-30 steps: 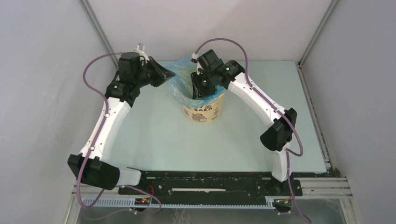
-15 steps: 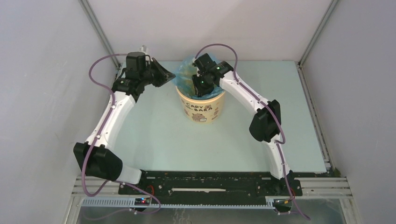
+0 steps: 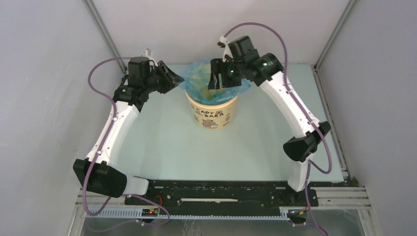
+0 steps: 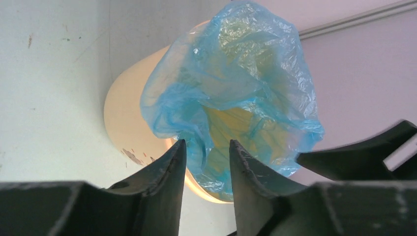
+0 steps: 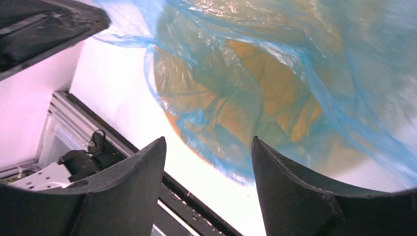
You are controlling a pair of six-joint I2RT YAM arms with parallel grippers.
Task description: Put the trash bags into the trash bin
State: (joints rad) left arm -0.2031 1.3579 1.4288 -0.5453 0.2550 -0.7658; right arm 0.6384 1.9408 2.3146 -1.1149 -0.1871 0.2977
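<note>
The pale-yellow trash bin (image 3: 214, 117) stands upright at the back middle of the table. The light-blue trash bag (image 3: 199, 73) lines its mouth, puffed up above the rim and draped over the right side. My left gripper (image 3: 179, 81) is at the bin's left rim, open. In the left wrist view its fingers (image 4: 169, 169) stand apart, with the bag (image 4: 231, 83) and bin (image 4: 125, 113) just beyond the tips. My right gripper (image 3: 217, 86) hovers above the bin's mouth, open wide and empty. In the right wrist view the bag (image 5: 246, 83) lies beyond its tips.
Grey enclosure walls with aluminium posts (image 3: 101, 29) close in behind and beside the bin. A black rail (image 3: 221, 191) carries the arm bases at the near edge. The purple cables (image 3: 98, 69) loop off both wrists.
My right gripper rose out of the bin and opened wider. My left gripper opened and let go of the bag's edge. The bag now drapes over the bin's right rim.
</note>
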